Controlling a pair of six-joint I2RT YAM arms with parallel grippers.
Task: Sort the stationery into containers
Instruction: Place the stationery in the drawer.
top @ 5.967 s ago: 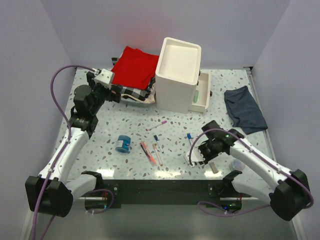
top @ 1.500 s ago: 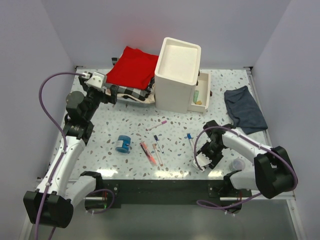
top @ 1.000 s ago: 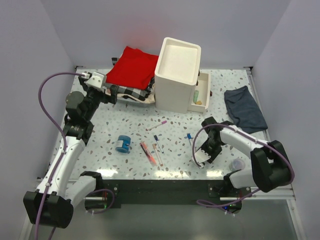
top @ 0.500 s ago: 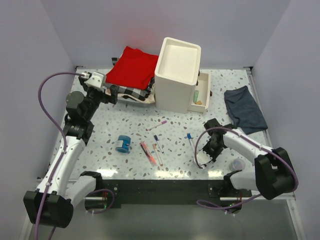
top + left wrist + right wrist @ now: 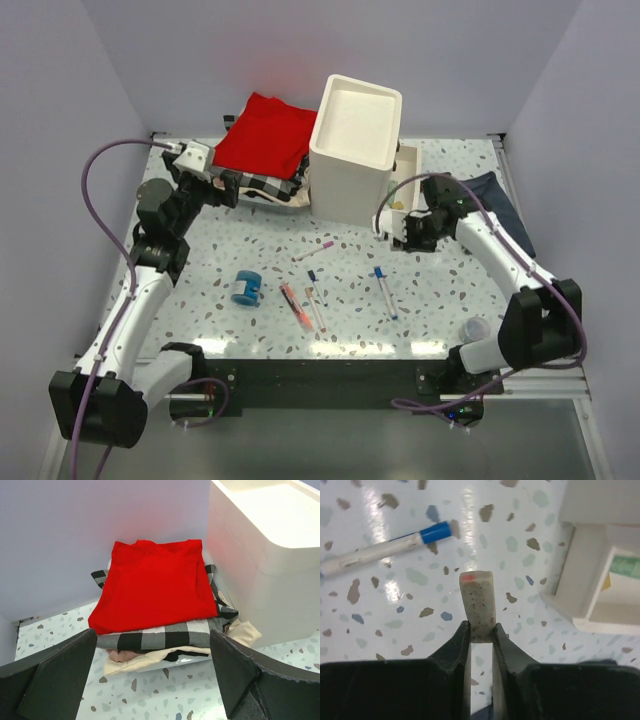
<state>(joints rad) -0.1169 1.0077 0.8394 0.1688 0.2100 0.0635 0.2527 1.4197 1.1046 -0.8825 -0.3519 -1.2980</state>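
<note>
My right gripper [image 5: 402, 230] is shut on a beige speckled eraser [image 5: 479, 605] and holds it above the table, just in front of the open bottom drawer [image 5: 404, 192] of the white box unit [image 5: 355, 150]. The drawer [image 5: 600, 592] holds a green tube [image 5: 626, 565]. A blue-capped pen [image 5: 384, 290] lies nearby, also in the right wrist view [image 5: 385, 550]. A blue tape roll [image 5: 246, 287], an orange-red marker [image 5: 295, 306], thin pens [image 5: 316, 297] and a pink-capped pen [image 5: 314, 250] lie mid-table. My left gripper [image 5: 226, 186] is open and empty.
A stack of red and checked folded cloths [image 5: 155, 585] lies left of the box unit [image 5: 270, 550], in front of my left fingers [image 5: 55, 677]. A dark blue-grey cloth [image 5: 500, 225] lies at the right. A translucent cup [image 5: 476, 328] stands near the front right.
My right gripper has lifted from the near right of the table and moved away to the drawer front with the eraser. The blue-capped pen now lies uncovered. The left arm barely moved.
</note>
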